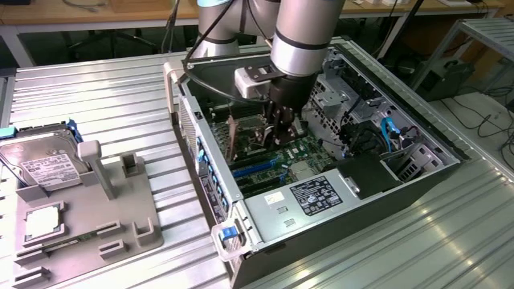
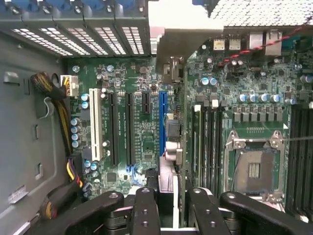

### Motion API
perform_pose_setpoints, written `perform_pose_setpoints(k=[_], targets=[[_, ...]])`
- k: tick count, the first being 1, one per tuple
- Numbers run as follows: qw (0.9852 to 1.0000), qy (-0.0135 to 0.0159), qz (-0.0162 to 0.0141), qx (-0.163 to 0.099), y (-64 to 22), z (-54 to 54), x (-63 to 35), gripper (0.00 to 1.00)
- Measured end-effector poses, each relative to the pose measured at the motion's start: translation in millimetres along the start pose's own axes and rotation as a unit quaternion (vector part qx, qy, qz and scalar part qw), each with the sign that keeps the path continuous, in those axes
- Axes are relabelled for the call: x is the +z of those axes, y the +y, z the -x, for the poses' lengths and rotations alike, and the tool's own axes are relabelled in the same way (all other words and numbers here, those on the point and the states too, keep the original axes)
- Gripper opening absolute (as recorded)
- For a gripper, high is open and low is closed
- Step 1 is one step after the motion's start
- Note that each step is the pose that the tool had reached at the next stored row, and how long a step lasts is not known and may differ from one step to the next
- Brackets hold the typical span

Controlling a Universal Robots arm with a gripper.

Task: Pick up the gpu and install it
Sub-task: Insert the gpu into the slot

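In the wrist view the gpu [image 2: 172, 131] appears edge-on, a thin upright card whose silver bracket [image 2: 172, 68] meets the rear slot openings of the case. It stands right along the blue expansion slot [image 2: 162, 122] on the green motherboard [image 2: 139, 132]. I cannot tell whether its lower edge sits in the slot. My gripper [image 2: 173, 196] is shut on the card, one black finger [image 2: 146, 210] on each side. In the exterior view the gripper [image 1: 281, 135] reaches straight down into the open computer case [image 1: 377, 235], low over the motherboard.
Black slots [image 2: 121, 129] and a white slot [image 2: 96, 125] lie beside the blue one, and the processor socket [image 2: 254, 169] is on the other side. Cable bundles [image 2: 63, 142] hang near the case wall. Outside the case, a grey fixture [image 1: 96, 223] holds a hard drive [image 1: 44, 165] and a square chip [image 1: 44, 220].
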State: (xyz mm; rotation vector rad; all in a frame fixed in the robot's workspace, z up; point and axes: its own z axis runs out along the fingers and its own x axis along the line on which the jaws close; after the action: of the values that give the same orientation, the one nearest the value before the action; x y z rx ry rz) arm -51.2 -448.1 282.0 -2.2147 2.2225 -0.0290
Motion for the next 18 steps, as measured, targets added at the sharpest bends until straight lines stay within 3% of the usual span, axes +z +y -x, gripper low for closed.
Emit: perform_pose_setpoints(k=[2, 3, 4, 11, 14, 18], targets=[[1.0000, -0.0001, -0.0022, -0.007, 0.9, -0.2, 2.7, 0.28], [0.9999, -0.0003, -0.0070, -0.008, 1.5, -0.1, 4.6, 0.28], [0.9999, -0.0001, -0.0091, -0.008, 2.1, -0.1, 6.2, 0.28], [0.9999, -0.0002, -0.0092, -0.008, 2.3, -0.4, 8.0, 0.28], [0.9999, -0.0003, -0.0092, -0.008, 10.1, -0.4, 11.8, 0.28], [0.9999, 0.0007, -0.0090, 0.010, 10.3, -0.7, 17.5, 0.28]])
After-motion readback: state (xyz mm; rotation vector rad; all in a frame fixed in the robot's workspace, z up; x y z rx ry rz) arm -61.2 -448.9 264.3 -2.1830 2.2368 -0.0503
